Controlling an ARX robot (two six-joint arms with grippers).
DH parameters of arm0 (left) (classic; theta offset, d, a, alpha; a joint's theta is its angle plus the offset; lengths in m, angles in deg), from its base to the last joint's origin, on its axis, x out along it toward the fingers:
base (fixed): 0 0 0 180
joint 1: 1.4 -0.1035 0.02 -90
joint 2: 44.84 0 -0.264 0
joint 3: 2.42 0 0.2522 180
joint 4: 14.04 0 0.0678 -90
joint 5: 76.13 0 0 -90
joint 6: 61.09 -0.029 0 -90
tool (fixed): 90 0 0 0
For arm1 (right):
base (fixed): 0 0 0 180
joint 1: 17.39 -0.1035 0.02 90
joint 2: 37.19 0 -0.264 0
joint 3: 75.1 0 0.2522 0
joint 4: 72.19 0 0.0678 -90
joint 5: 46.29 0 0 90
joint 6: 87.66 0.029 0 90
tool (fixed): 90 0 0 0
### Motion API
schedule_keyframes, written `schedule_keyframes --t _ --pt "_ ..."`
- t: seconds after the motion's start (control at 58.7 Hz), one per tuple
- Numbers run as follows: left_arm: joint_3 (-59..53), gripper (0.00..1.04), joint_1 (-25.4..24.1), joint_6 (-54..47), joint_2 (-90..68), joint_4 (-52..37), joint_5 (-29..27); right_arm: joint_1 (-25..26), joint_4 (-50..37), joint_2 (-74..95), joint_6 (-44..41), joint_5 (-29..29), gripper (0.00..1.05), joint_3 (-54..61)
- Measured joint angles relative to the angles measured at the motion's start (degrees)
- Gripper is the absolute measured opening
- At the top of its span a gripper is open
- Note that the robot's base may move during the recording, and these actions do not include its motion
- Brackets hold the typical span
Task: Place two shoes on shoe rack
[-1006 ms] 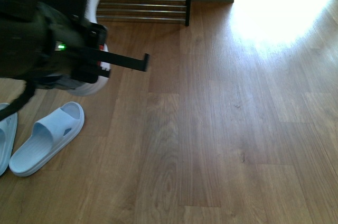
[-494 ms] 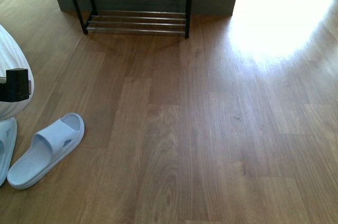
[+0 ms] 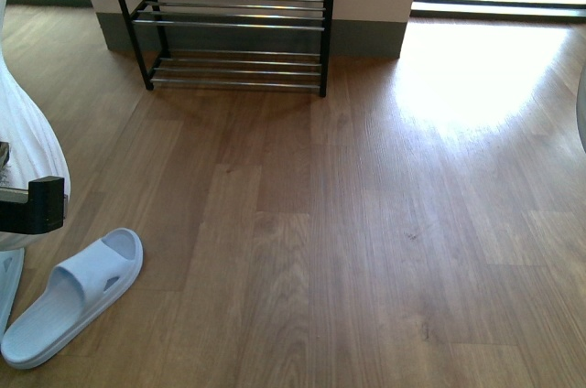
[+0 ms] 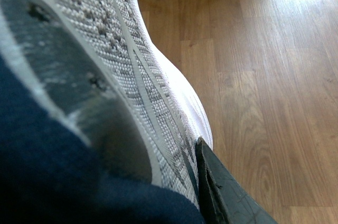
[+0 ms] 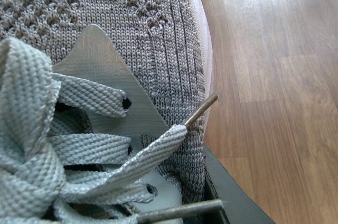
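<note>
Short of the shoe rack (image 3: 233,20), clamps one grey sneaker (image 3: 27,132) in left gripper (image 3: 35,207), second sneaker (image 5: 132,39) in right gripper (image 5: 232,200); shows more tiers than before, nearing shelving.

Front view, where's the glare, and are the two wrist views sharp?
Front view: sunlight washes out the floor right of the shoe rack. Left wrist view: the left-held sneaker sits too close, its navy lining a blur, knit sharper. Right wrist view: the right-held sneaker and its laces are crisp.
</note>
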Motion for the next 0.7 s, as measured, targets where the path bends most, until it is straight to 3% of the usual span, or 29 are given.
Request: schedule_keyframes --t 0.699 --pt "-0.02 0.02 0.00 0.02 0.00 0.00 0.00 0.02 0.02 0.00 0.00 0.00 0.05 0.00"
